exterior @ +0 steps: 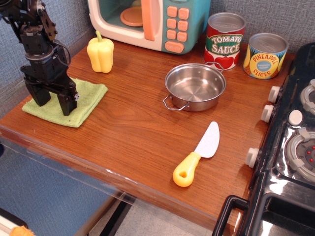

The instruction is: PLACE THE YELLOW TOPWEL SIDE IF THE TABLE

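Observation:
The yellow-green towel [84, 98] lies flat near the far left edge of the wood-grain table [142, 132]. My black gripper [52, 101] stands upright over the towel's left half. Its two fingers are spread apart, tips down on the cloth. Nothing is pinched between them that I can see. The arm hides part of the towel's back edge.
A yellow toy bell pepper [100, 52] stands just behind the towel. A steel pan [195, 86] sits mid-table, and a yellow-handled toy knife [197, 155] lies in front of it. Behind are a toy microwave [152, 19] and two cans [224, 39]. The black stove [290, 147] fills the right side.

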Robot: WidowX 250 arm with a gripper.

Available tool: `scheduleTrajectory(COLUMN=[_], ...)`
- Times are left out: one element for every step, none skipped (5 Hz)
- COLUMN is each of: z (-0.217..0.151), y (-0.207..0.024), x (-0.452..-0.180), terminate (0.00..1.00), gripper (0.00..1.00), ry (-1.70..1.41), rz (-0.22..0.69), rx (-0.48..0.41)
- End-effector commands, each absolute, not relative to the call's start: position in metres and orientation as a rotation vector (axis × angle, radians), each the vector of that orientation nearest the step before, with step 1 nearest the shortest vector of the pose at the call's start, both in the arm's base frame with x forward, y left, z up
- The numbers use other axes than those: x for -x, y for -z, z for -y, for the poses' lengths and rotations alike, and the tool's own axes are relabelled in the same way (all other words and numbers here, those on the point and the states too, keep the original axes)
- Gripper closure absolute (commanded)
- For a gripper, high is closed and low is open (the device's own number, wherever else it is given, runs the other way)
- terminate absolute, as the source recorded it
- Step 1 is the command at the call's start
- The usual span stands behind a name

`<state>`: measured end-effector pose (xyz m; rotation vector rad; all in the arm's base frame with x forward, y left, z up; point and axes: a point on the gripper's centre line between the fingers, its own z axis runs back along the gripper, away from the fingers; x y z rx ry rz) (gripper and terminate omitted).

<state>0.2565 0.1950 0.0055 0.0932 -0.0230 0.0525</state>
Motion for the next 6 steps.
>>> scheduleTrajectory(z=[-0.177,-0.175,-0.171,-0.168,-0.168,-0.168], y=[-0.079,-0.090,-0.084,-0.076,-0.076,-0.076], x=[-0.260,-0.256,-0.253,-0.250,-0.250,-0.250], terminate=[0.00,0.00,0.00,0.00,0.00,1.00], gripper=[0.00,0.00,0.00,0.00,0.00,0.00], ry=[-0.036,-0.049,-0.049,-0.065,-0.065,-0.065], rz=[0.155,0.169,0.134,0.089,0.089,0.089], rx=[-0.070,-0.061,-0.072,-0.082,-0.082,-0.082])
